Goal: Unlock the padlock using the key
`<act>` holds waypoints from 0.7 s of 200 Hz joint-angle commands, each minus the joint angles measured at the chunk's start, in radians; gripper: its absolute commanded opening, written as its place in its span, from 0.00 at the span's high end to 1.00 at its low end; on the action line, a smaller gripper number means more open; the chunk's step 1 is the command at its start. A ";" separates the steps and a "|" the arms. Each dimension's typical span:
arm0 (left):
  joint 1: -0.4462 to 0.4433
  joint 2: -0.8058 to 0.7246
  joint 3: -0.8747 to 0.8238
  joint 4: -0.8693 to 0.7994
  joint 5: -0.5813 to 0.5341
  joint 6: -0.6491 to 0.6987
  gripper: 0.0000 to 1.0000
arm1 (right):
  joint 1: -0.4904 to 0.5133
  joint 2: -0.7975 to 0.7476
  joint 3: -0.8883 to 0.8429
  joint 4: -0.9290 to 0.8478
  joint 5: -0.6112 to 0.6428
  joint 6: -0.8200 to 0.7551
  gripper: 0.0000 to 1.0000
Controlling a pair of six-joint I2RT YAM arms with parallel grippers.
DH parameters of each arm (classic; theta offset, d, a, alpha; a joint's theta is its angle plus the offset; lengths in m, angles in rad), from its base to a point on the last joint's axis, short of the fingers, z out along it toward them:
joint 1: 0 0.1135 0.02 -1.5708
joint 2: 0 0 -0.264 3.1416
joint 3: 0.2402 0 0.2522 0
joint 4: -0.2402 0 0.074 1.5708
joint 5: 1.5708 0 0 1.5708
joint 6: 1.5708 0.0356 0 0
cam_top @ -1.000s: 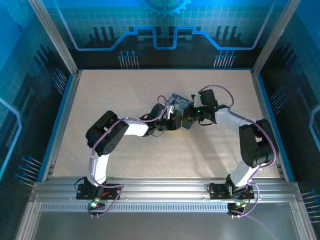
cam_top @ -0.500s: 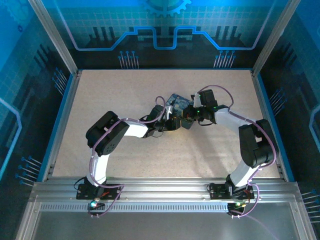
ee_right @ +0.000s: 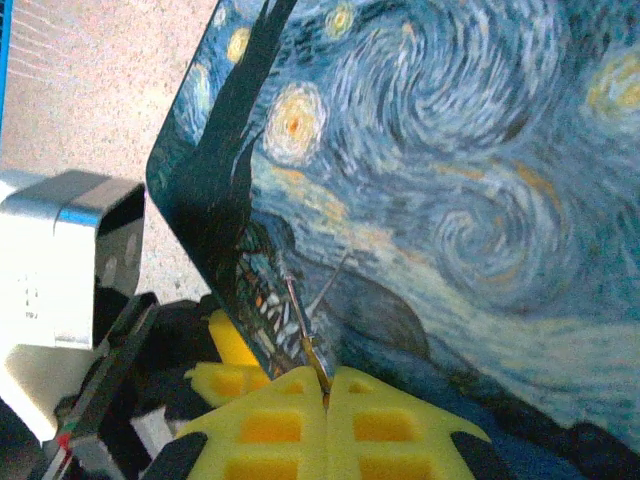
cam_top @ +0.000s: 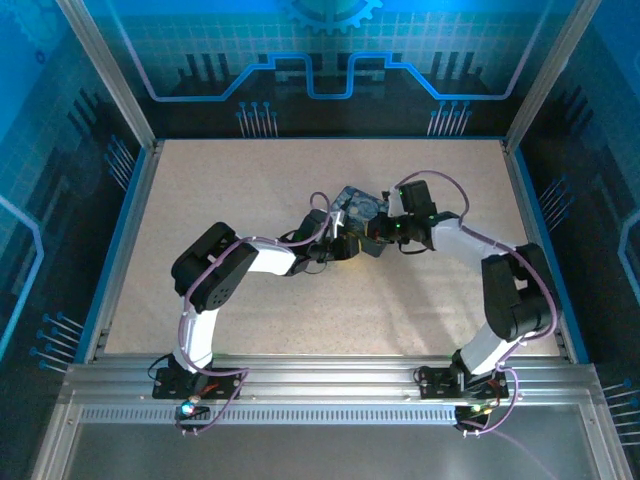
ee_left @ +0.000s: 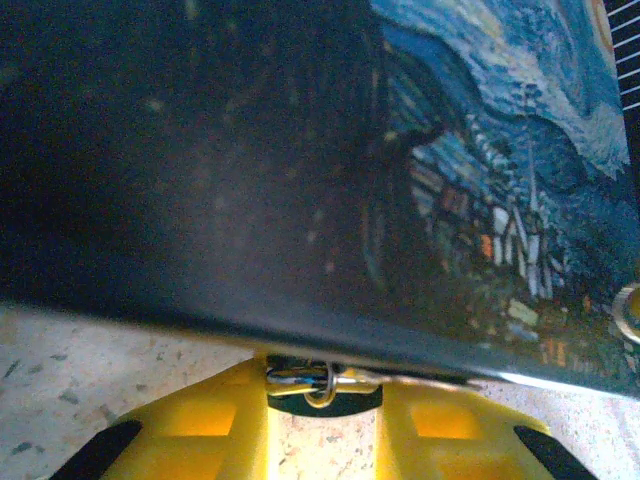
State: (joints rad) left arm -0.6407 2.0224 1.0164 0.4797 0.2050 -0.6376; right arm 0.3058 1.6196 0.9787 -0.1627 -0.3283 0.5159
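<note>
The blue painted tin (cam_top: 360,207) stands tilted at mid-table with both grippers meeting at its near edge. In the left wrist view my left gripper (ee_left: 322,388) has its yellow fingers either side of the tiny dark padlock (ee_left: 325,402), closed on it. The padlock's pale shackle (ee_left: 322,383) is hooked at the tin's lower edge (ee_left: 420,352). My right gripper (ee_right: 327,388) is shut on the key (ee_right: 312,358). The key is a thin metal strip seen edge-on, its tip lying against the tin's painted side (ee_right: 450,200). In the top view the left gripper (cam_top: 348,245) and right gripper (cam_top: 375,243) almost touch.
The left gripper's yellow fingers (ee_right: 232,345) and pale wrist housing (ee_right: 60,260) crowd the space just left of the key. Speckled tabletop (cam_top: 250,180) surrounds the tin, bounded by a blue-edged frame (cam_top: 128,230) and clear walls.
The right wrist has hardly moved. The tin has turned a little. The left arm has barely moved.
</note>
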 commanded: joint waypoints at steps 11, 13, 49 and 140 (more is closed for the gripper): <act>0.003 -0.087 -0.034 0.010 -0.012 0.008 0.76 | 0.005 -0.126 -0.019 -0.055 0.018 -0.111 1.00; 0.003 -0.090 -0.036 0.010 -0.011 0.009 0.76 | 0.005 -0.132 -0.022 -0.058 0.018 -0.116 1.00; 0.002 -0.137 -0.052 -0.011 -0.004 -0.009 0.76 | 0.005 -0.271 -0.107 -0.076 0.010 -0.179 1.00; 0.001 -0.222 -0.067 -0.081 0.041 -0.130 0.81 | 0.126 -0.439 -0.371 0.037 0.085 -0.248 1.00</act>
State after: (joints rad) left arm -0.6407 1.8637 0.9604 0.3901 0.2131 -0.7219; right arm 0.4030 1.1900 0.6559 -0.1871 -0.2871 0.3046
